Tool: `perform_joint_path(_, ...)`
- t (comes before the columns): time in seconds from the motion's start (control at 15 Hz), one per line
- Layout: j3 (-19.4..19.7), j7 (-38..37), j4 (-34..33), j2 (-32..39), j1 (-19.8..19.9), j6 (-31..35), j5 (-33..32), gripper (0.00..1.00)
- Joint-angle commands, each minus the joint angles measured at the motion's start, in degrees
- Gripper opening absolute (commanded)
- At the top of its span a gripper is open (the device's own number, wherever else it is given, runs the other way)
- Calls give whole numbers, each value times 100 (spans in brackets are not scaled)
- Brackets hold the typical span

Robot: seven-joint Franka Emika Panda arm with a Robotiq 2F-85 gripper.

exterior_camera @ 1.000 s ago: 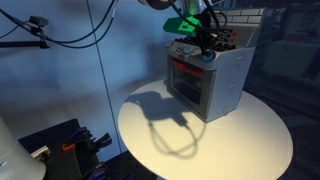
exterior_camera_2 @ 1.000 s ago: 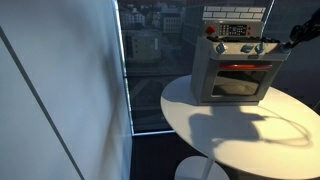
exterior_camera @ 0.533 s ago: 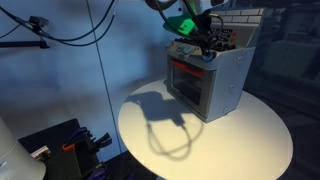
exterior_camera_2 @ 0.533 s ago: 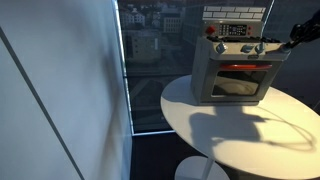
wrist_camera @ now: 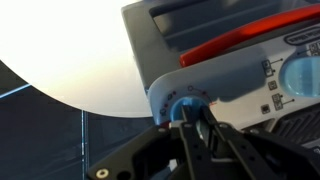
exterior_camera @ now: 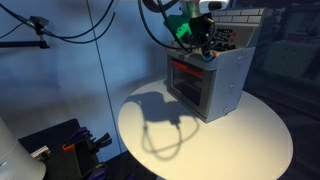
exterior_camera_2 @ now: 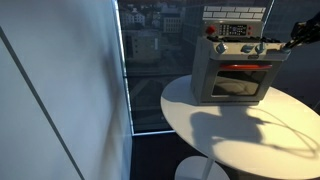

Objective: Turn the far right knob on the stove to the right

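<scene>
The stove (exterior_camera: 212,85) stands at the back of a round white table, and it also shows in an exterior view (exterior_camera_2: 234,75) with its red-handled door facing the camera. In the wrist view the far right knob (wrist_camera: 177,103), pale blue, sits at the end of the stove's front panel (wrist_camera: 230,75). My gripper (wrist_camera: 190,122) is shut on this knob, with its two dark fingers (wrist_camera: 208,135) close together over the knob's middle. In both exterior views the gripper (exterior_camera: 205,47) (exterior_camera_2: 281,43) is at the stove's upper front corner. The knob is mostly hidden by the fingers.
The white round table (exterior_camera: 235,140) (exterior_camera_2: 255,140) carries only the stove. A matching blue knob (wrist_camera: 303,72) sits further along the panel. Cables (exterior_camera: 70,35) hang behind, dark equipment (exterior_camera: 60,150) lies on the floor, and a pale wall panel (exterior_camera_2: 60,90) stands beside the table.
The green-lit wrist above the knob has turned and shifted slightly in an exterior view. The gripper stays at the knob. The stove has not moved.
</scene>
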State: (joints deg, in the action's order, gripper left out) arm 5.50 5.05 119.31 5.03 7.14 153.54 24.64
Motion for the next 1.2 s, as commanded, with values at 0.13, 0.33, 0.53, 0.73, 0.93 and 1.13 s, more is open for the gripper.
perform_joint_path(0.13,-16,-221,268,-363,44,456,906,6)
perform_joint_path(0.33,-22,-141,361,-408,16,614,1323,6)
perform_joint_path(0.53,-30,-105,407,-442,8,665,1504,12)
perform_joint_path(0.73,-23,-98,421,-499,10,743,1567,46)
perform_joint_path(0.93,16,-96,438,-692,23,760,1519,68)
perform_joint_path(1.13,58,-103,500,-882,38,605,1393,92)
